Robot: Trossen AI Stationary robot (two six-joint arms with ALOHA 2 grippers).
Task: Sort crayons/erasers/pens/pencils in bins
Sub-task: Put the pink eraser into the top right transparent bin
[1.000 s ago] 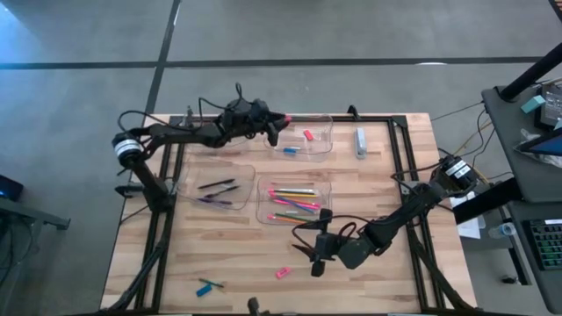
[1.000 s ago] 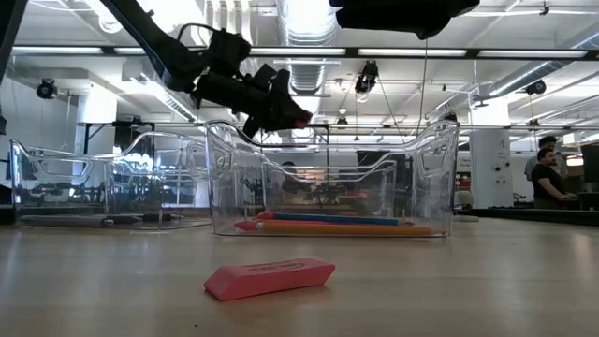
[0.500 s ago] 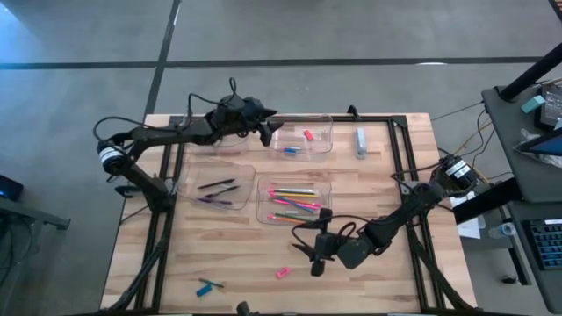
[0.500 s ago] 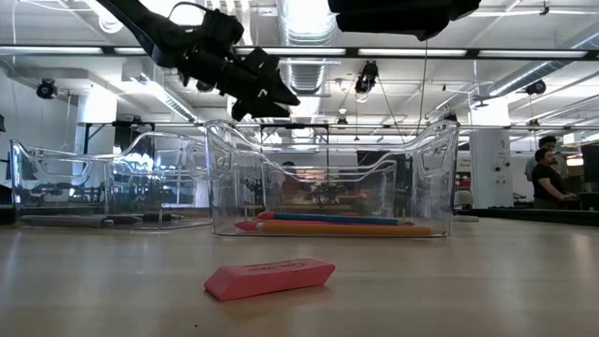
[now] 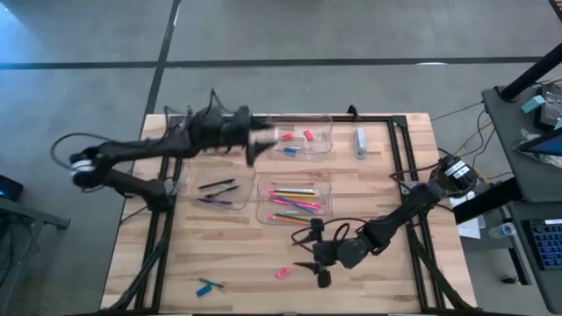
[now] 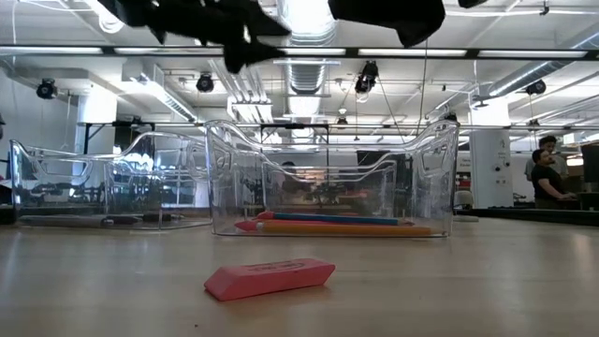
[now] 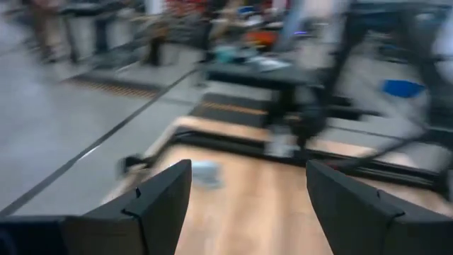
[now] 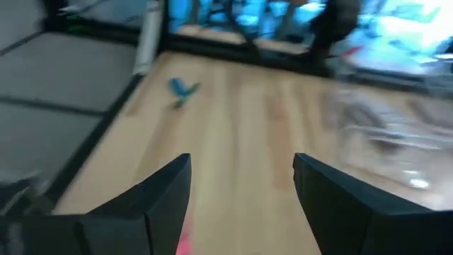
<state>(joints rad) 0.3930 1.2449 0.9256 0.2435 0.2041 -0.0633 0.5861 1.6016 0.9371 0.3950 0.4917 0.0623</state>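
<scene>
Sorted so far: the clear plastic bin at the far edge [image 5: 303,140] holds two small pink erasers [image 5: 308,135] and a short blue stick, likely a crayon. The clear bin in the middle of the table [image 5: 294,200] holds long thin pencils in pink, yellow, orange and green [image 5: 294,203]. The clear bin on the left [image 5: 215,187] holds slim dark pens [image 5: 217,186].
Fourth bin: its contents cannot be told; the left arm covers that place.
Left to do: a flat pink eraser [image 5: 283,272] lies loose on the wooden table [image 5: 237,254] near the front edge, and short blue and teal crayons [image 5: 209,285] lie loose at the front left corner.
Other thing: a pale blue-grey oblong block [image 5: 360,141] lies beside the far bin, outside any bin.
Progress: my judgement is more than half done.
Pink eraser, axis: in the low view it lies flat [image 6: 270,277]; from above its long axis runs slanted, one end toward the front left and the other toward the far right.
Crayons, axis: slanted also, crossing each other a little.
Left gripper [image 5: 255,145]: fingers spread, nothing between them, just beside the far bin.
Right gripper [image 5: 318,257]: fingers spread and empty, just beside the pink eraser, apart from it.
</scene>
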